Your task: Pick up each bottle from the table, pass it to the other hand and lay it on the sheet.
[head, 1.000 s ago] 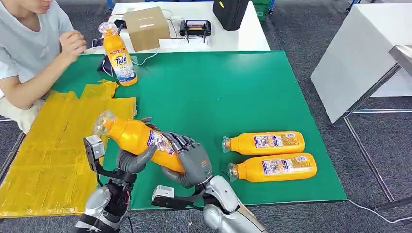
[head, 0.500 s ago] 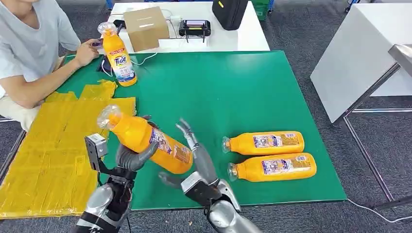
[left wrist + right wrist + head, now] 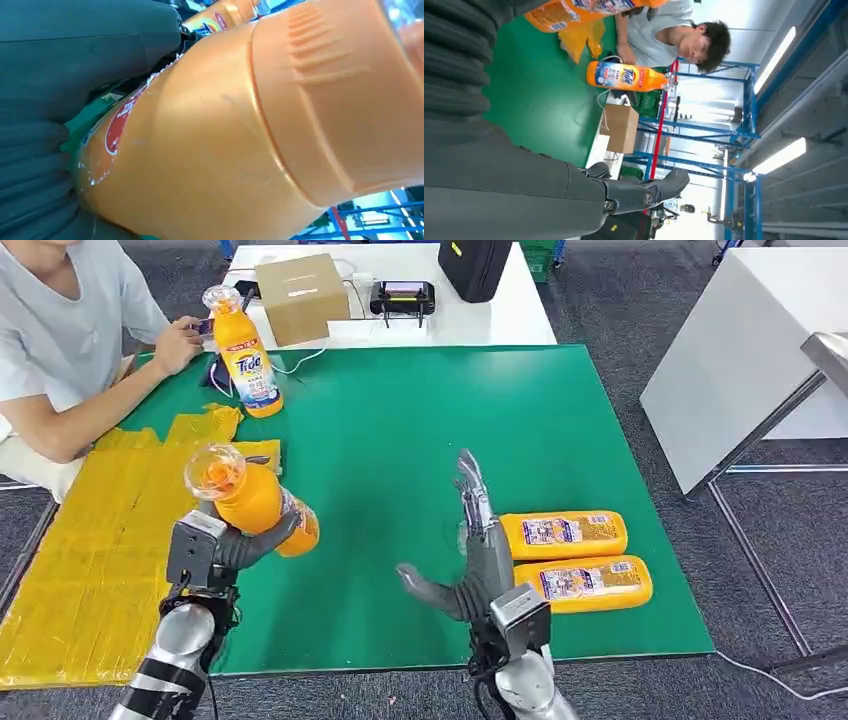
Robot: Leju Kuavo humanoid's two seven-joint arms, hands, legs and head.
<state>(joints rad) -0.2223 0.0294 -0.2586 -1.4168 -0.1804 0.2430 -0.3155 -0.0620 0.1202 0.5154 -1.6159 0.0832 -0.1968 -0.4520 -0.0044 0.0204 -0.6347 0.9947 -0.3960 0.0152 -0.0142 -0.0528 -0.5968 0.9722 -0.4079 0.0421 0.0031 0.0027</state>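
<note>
Orange plastic detergent bottle (image 3: 255,502) is gripped within the left hand (image 3: 215,547) fingers; the right hand (image 3: 478,558) is spread open, empty.

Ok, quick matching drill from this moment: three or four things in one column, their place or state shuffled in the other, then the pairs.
Things:
1. left hand
2. right hand
3. upright Tide bottle
4. two bottles

States:
A. lying side by side on the green mat
B. fingers spread, holding nothing
C. standing near the person
D. gripping a bottle

Pairs: 1-D, 2-B, 3-C, 4-A
</note>
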